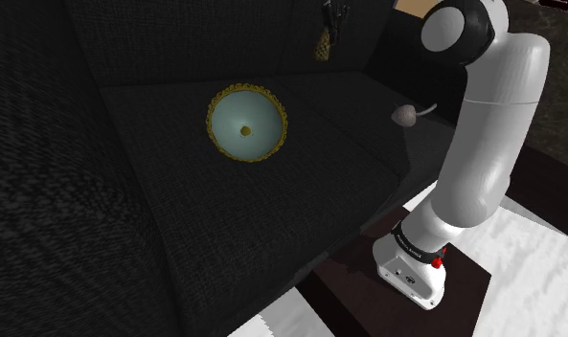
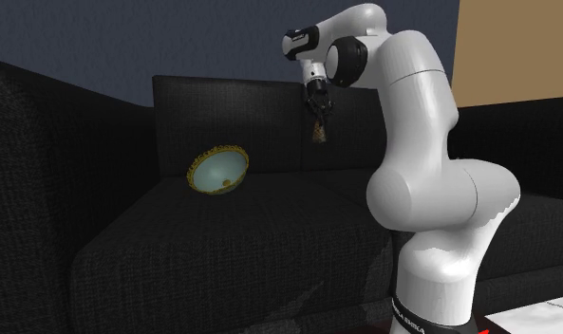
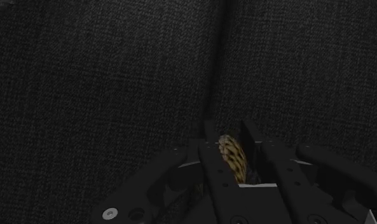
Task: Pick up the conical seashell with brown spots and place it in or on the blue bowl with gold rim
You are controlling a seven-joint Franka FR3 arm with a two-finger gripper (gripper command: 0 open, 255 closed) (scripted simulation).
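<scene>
Black gripper [image 3: 230, 141] clamped on the conical seashell [image 3: 231, 159]; shell tan with brown spots, pinched between the two fingers. Past it, woven black fabric of the sofa [image 3: 104, 83], with a cushion seam running away from the fingers. Shoulder view: white arm [image 1: 483, 144] rises from the stand; small pale grey lump [image 1: 403, 116] lies on the seat cushion near the arm. Further toward that view's left, the bowl [image 1: 262, 115] sits on the seat, pale blue inside with a scalloped gold rim. Shell held in the air in front of the backrest [image 2: 232, 104], well apart from the bowl
</scene>
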